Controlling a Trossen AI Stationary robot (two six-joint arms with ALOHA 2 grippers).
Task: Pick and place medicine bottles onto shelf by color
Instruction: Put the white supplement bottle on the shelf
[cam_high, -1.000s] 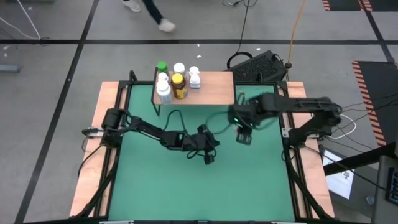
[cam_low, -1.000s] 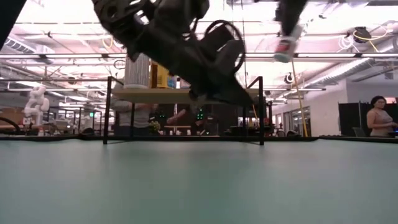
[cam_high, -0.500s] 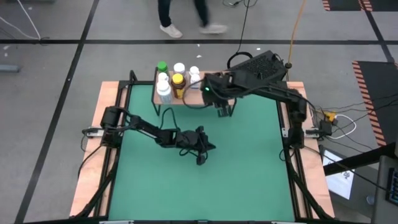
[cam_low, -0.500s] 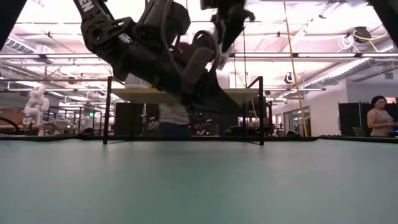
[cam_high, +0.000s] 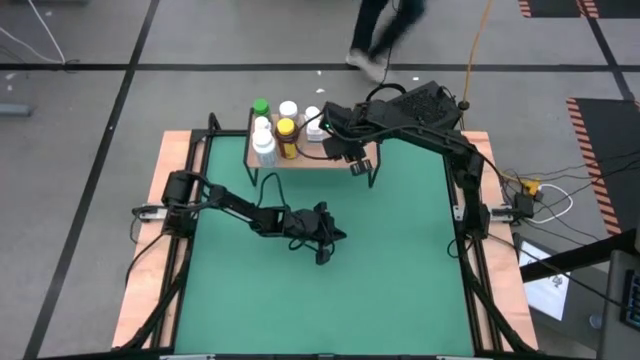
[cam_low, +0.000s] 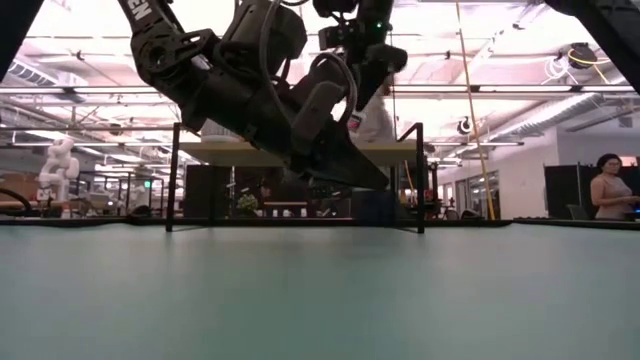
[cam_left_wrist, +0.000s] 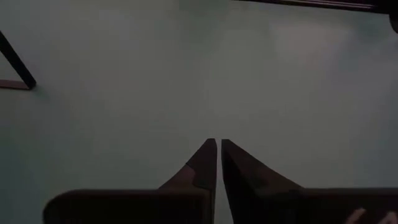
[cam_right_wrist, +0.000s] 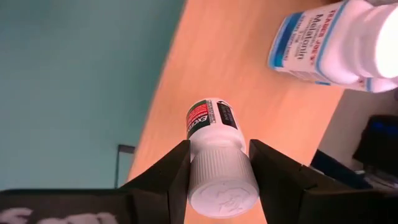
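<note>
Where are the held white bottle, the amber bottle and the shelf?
held white bottle (cam_right_wrist: 217, 163), right wrist view, on its ribbed cap.
amber bottle (cam_high: 287, 128), high view, on its yellow cap.
shelf (cam_high: 340, 158), high view, on its bare wood.

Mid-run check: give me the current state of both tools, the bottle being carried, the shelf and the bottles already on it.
Right tool: shut on the white-capped bottle, over the shelf.
White-capped bottle: gripped at the cap, held above the board.
Left tool: shut, empty, over the green mat.
Shelf: standing at the table's far edge, bottles grouped at its left end.
Amber bottle: upright on the shelf.
Green-capped bottle: upright on the shelf.
</note>
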